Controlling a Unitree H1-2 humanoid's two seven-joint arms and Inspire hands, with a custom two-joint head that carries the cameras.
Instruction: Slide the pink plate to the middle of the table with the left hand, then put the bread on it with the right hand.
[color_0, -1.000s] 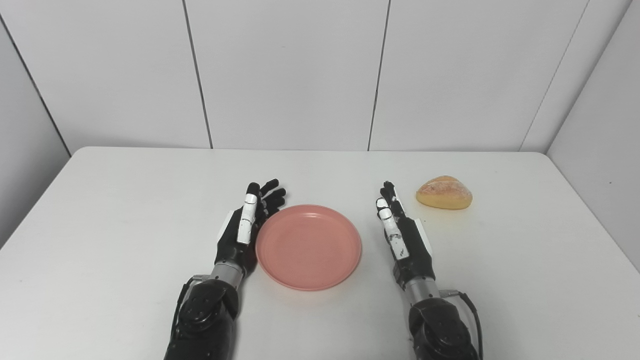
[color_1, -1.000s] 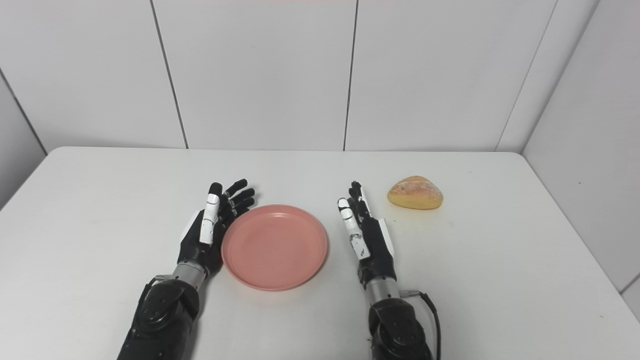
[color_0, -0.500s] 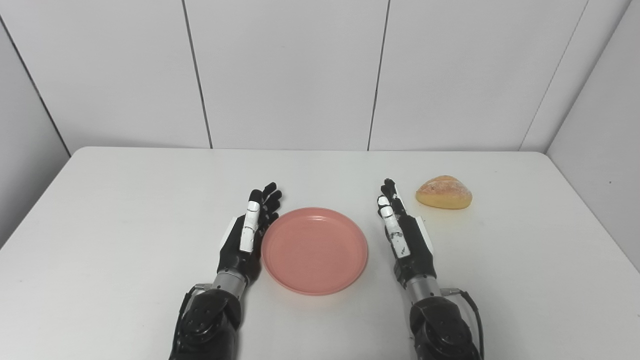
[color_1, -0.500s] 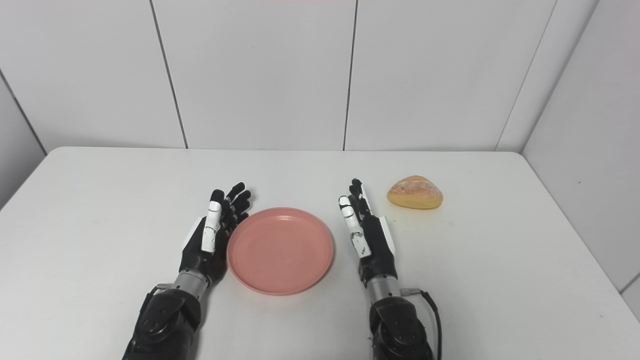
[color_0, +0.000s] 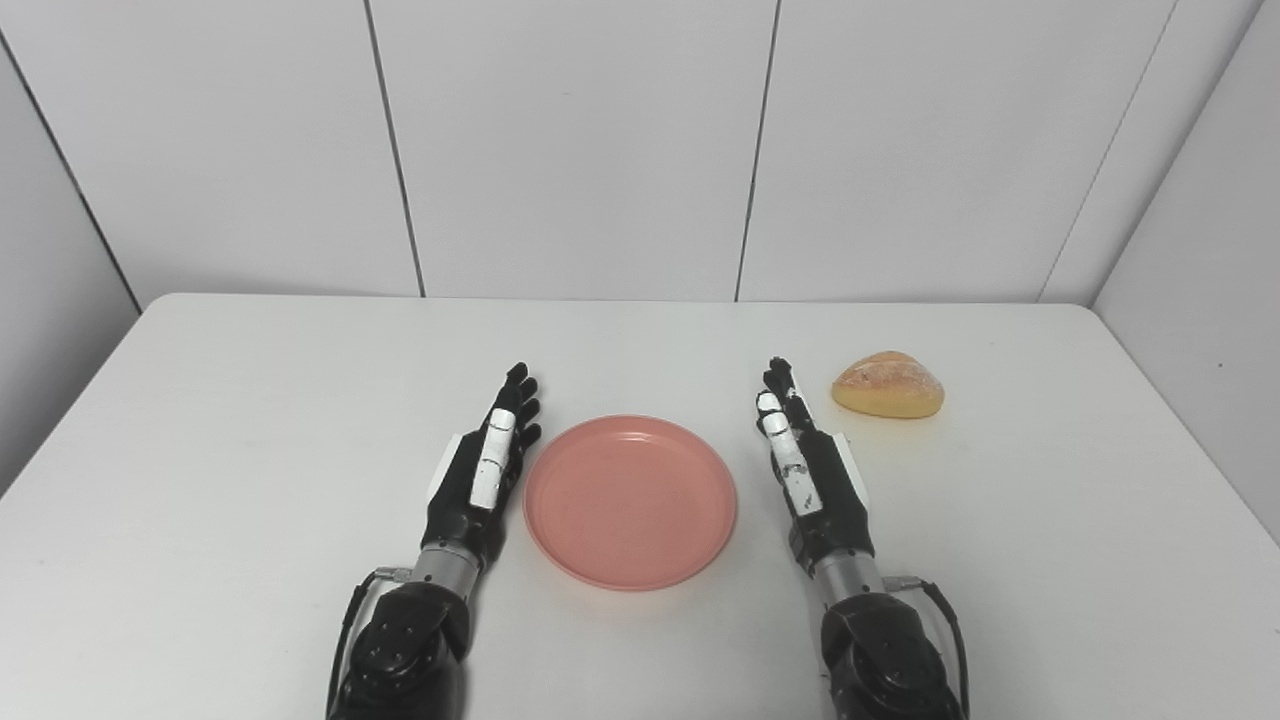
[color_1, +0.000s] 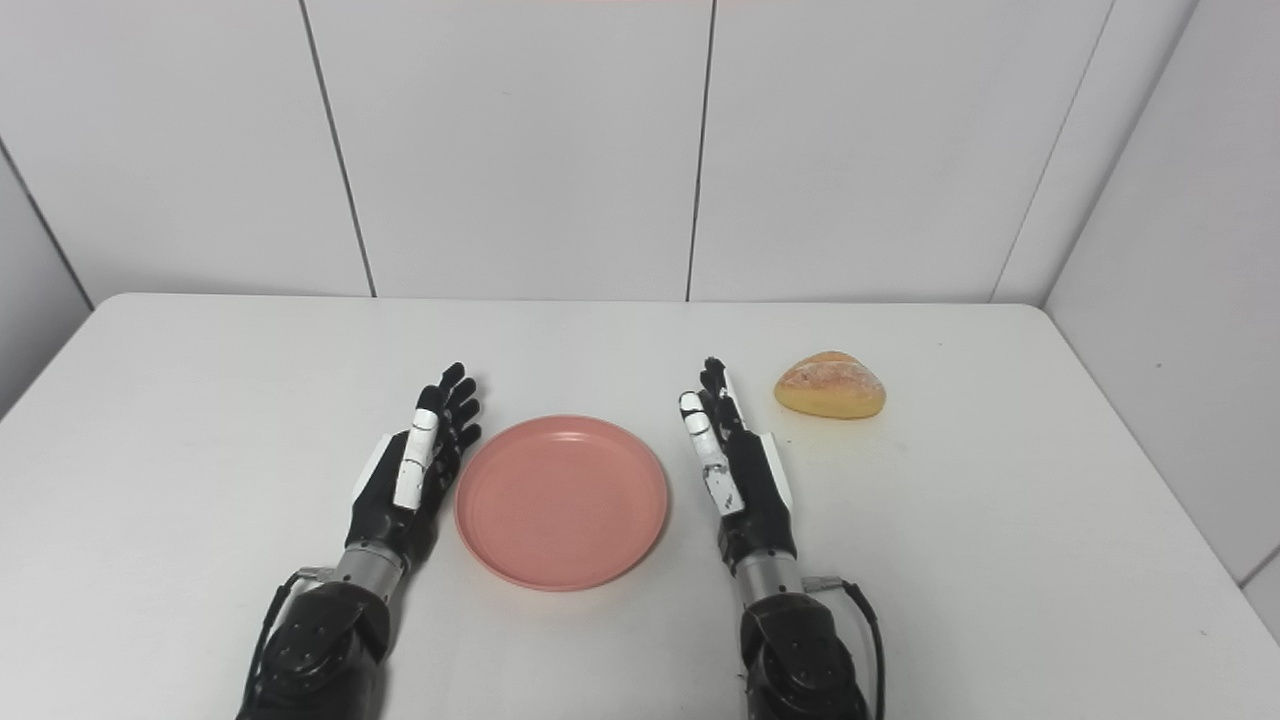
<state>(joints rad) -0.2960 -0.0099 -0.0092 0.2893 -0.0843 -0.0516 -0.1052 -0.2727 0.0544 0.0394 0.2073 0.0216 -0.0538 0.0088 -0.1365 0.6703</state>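
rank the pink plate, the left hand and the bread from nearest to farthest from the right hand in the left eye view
From the right hand:
1. Pink plate, just to its left.
2. Bread, ahead and to its right.
3. Left hand, beyond the plate's far left side.

I see both arms coming in from the bottom edge, forearms angled slightly inward. My left robot hand (color_0: 478, 480) lies low over the surface with its fingers (color_0: 514, 392) straight, close together and pointing away from me, holding nothing. My right robot hand (color_0: 812, 470) mirrors it, edge-up, fingers (color_0: 778, 385) extended forward, empty as well. The two stand well apart.
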